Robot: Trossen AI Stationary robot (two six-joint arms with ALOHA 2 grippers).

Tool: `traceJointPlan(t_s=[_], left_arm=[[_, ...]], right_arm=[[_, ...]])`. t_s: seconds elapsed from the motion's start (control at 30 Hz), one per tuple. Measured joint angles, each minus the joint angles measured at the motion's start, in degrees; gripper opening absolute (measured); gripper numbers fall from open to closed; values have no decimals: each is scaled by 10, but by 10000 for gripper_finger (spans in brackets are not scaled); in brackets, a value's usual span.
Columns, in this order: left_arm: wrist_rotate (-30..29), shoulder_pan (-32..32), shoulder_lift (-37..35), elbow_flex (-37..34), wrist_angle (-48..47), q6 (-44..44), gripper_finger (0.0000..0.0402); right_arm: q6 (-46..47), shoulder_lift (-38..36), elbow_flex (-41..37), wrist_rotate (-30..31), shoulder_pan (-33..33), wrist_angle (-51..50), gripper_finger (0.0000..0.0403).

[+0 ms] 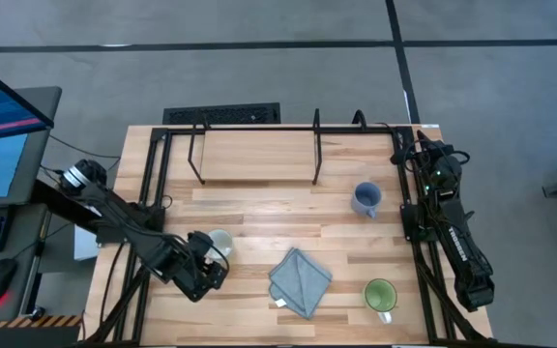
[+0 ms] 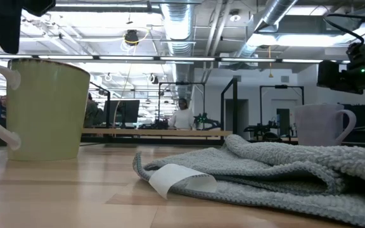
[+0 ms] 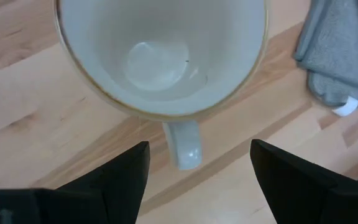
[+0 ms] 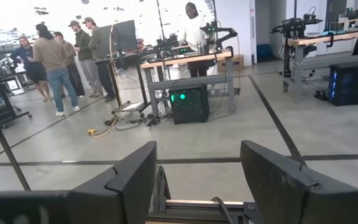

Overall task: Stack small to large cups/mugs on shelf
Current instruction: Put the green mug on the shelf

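Wooden table (image 1: 259,208) | left claw (image 1: 204,274) spread over white mug (image 1: 219,242) | right claw (image 4: 197,180) spread, idle | cloth (image 1: 300,280) tag blank

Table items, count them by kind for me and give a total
Mugs: 3, the white mug, the blue-grey mug and the green-inside mug
Cloths: 1, the folded grey cloth
Shelves: 1, the wooden shelf
Total: 5

Right pincer (image 4: 196,180) fingers spread, grey floor beyond, people (image 4: 50,59) standing, desks (image 4: 185,62) with equipment
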Motion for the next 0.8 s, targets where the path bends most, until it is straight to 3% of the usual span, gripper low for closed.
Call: traceJointPlan(t_s=[0.57,0.8], left_arm=[[10,15,16,0,-24,-2,270],[10,15,16,0,3,47,270]], right_arm=[[0,0,0,0,0,0,256],[0,0,0,0,0,0,256]])
